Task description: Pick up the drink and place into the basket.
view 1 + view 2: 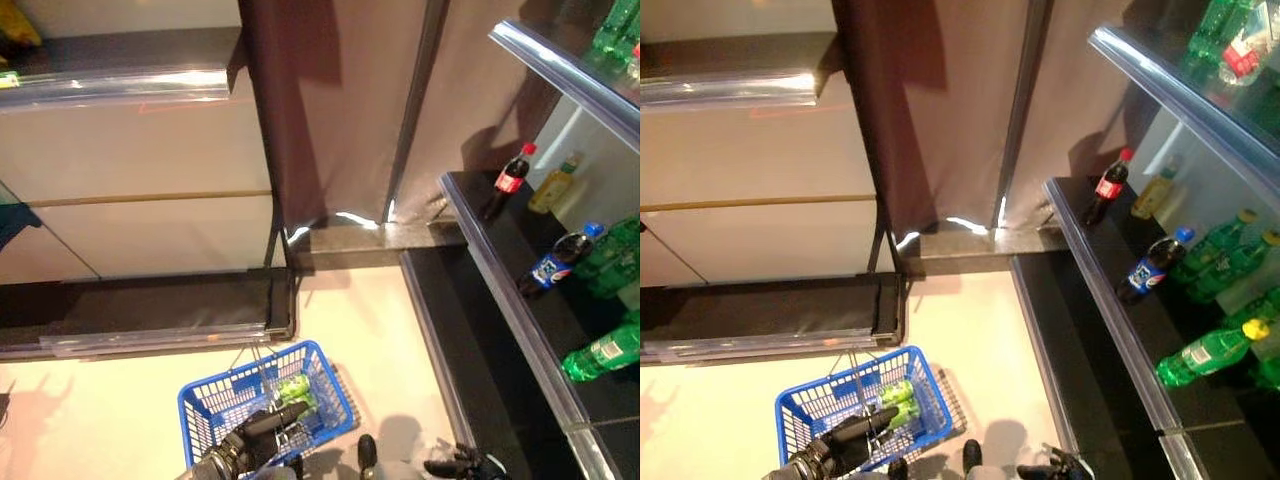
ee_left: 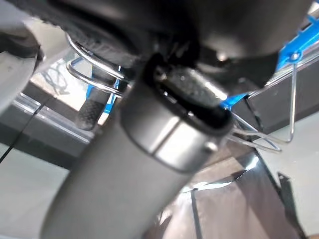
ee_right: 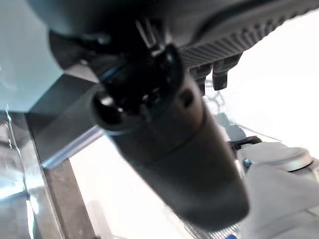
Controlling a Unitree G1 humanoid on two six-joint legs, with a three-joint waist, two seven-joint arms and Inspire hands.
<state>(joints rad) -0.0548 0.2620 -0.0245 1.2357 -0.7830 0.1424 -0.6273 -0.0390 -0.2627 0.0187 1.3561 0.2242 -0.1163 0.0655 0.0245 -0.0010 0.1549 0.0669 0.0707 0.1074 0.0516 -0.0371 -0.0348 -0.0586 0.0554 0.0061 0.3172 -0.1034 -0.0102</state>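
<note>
The blue basket (image 1: 215, 380) hangs low at the front left, above the pale floor. My left hand (image 1: 255, 440) is shut on its thin wire handles (image 2: 94, 74). A green drink (image 1: 295, 388) lies inside the basket. My right hand (image 1: 465, 465) hangs low at the lower right, open and empty, well below the shelf. On the dark shelf (image 1: 500, 250) at the right stand a cola bottle with a red cap (image 1: 510, 180), a yellow bottle (image 1: 553, 185) and a dark bottle with a blue label (image 1: 555, 262). Green bottles (image 1: 600, 352) lie nearer the front.
A higher shelf (image 1: 560, 70) with green bottles runs across the upper right. A brown panel with a metal post (image 1: 415, 110) stands at the back. A pale counter with a dark low ledge (image 1: 150, 310) is on the left. The pale floor (image 1: 350, 330) lies between them.
</note>
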